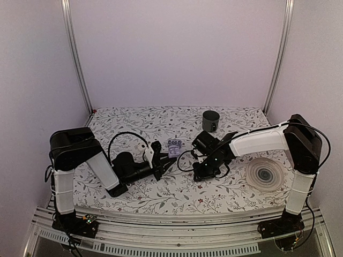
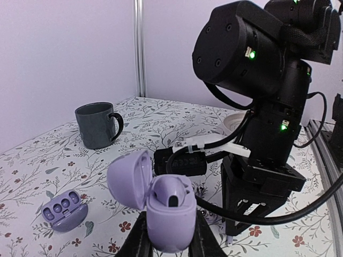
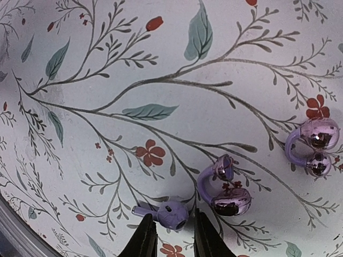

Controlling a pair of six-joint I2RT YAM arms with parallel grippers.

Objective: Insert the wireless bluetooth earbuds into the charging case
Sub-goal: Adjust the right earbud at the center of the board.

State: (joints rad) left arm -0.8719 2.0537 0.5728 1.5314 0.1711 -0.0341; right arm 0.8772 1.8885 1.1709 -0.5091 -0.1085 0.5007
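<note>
The open charging case [image 2: 169, 211] is clamped in the left hand [image 2: 170, 243]; an uninserted earbud [image 3: 172, 215] is straddled by the parted right hand [image 3: 171, 229].

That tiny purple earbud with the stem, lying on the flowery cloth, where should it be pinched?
I'd pinch the stemmed earbud by its rounded head, from straight above, a finger on either side: it lies flat, and its thin stem offers little to hold.

Charging case [image 2: 167, 214]: held in left gripper [image 2: 169, 238]; 2nd case [image 2: 64, 210] laid left of it, before mug [image 2: 97, 125]. Stemmed earbud [image 3: 171, 214]: set between right gripper [image 3: 172, 236] fingertips on tablecloth [image 3: 161, 75]; 2 clip earbuds [image 3: 225, 193] [image 3: 313, 145] laid to its right.
</note>
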